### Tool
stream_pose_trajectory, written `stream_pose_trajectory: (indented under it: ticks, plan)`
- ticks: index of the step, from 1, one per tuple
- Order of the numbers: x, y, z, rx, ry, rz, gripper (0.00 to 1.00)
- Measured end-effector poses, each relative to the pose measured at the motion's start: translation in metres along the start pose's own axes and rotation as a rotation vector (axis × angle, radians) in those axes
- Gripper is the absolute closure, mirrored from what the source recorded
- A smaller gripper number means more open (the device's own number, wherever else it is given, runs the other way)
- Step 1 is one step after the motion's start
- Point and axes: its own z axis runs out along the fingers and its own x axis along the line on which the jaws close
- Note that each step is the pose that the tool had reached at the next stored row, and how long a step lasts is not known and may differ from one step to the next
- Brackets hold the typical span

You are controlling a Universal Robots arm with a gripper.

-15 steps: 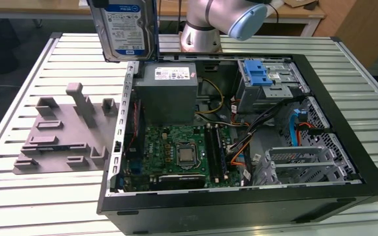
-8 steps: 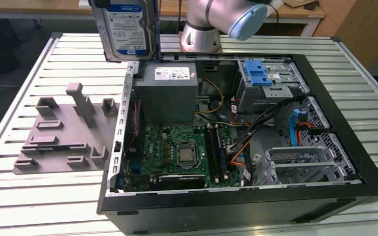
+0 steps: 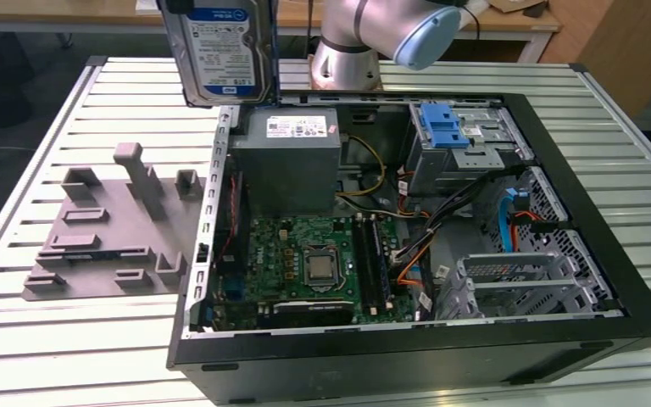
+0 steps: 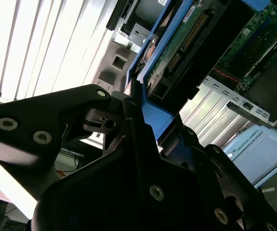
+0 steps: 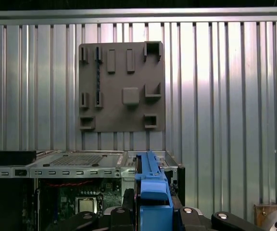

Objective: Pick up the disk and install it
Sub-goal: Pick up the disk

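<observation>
The disk (image 3: 221, 47) hangs upright in the air above the far left corner of the open computer case (image 3: 416, 356), its white-and-blue label facing the exterior camera. In both wrist views my gripper (image 4: 153, 120) (image 5: 152, 207) is shut on the disk's blue plastic bracket (image 5: 150, 178), black fingers on either side. The second wrist view shows the disk's green circuit board side (image 4: 177, 43) and connector edge pointing up toward the gripper. The grey drive cage (image 3: 461, 140) with a blue latch sits inside the case at the far right.
Inside the case lie a grey power-supply box (image 3: 292, 161), a green motherboard (image 3: 308, 263) and loose cables. A grey fixture plate (image 3: 111, 229) with raised blocks rests on the slatted metal table (image 3: 31, 356) at the exterior view's left. The arm's base (image 3: 348, 51) stands behind the case.
</observation>
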Motion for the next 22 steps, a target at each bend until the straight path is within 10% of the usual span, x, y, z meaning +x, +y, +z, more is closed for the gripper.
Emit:
stream_pose_trajectory:
  ticks: [22]
  plan:
    - [0.004, -0.0101, -0.0001, -0.0001, 0.0, 0.0, 0.64]
